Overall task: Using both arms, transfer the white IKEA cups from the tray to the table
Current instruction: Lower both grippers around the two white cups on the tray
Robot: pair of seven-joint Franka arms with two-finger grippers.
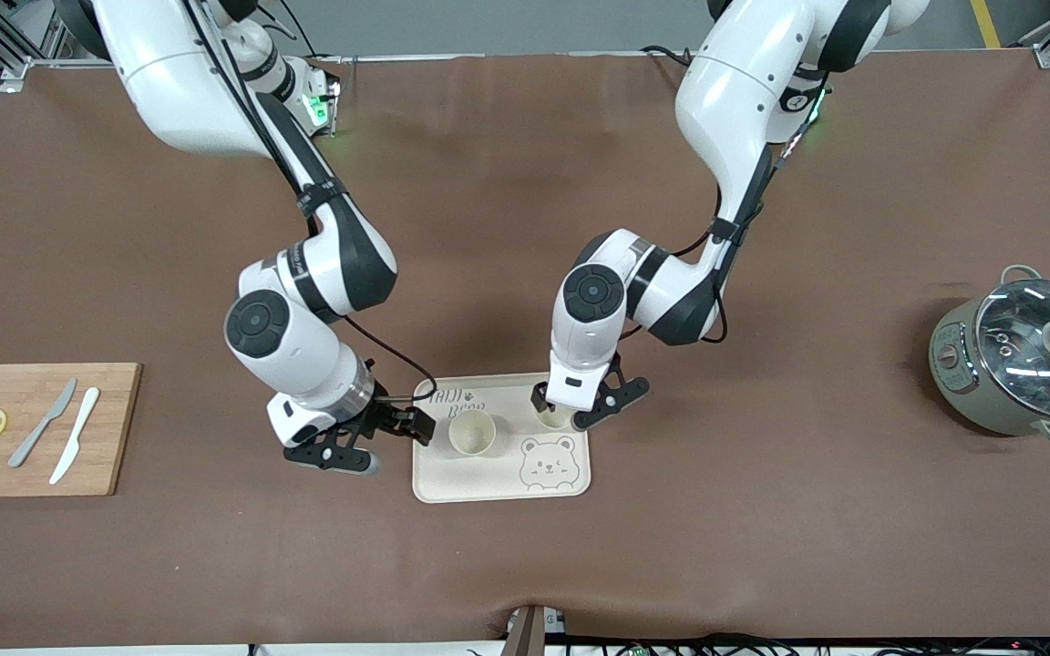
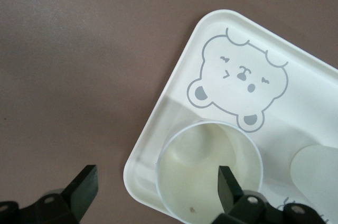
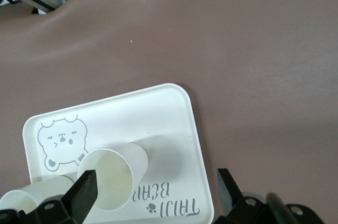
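As both small cream-white handleless cups [image 1: 472, 431] [image 1: 556, 417] stand upright on the cream bear-printed tray [image 1: 499, 483] mid-worktop, they are judged light, stiff and slippery, best pinched across the rim. The left claw [image 2: 157, 184] is spread over one cup's wall; the right claw [image 1: 375, 435], also spread, hangs beside the tray.

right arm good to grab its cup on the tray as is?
Not yet. The right gripper stands open at the tray edge, its fingers well above the rim, the cup upright off to one side. The left gripper is busy over the other cup, not in the way.
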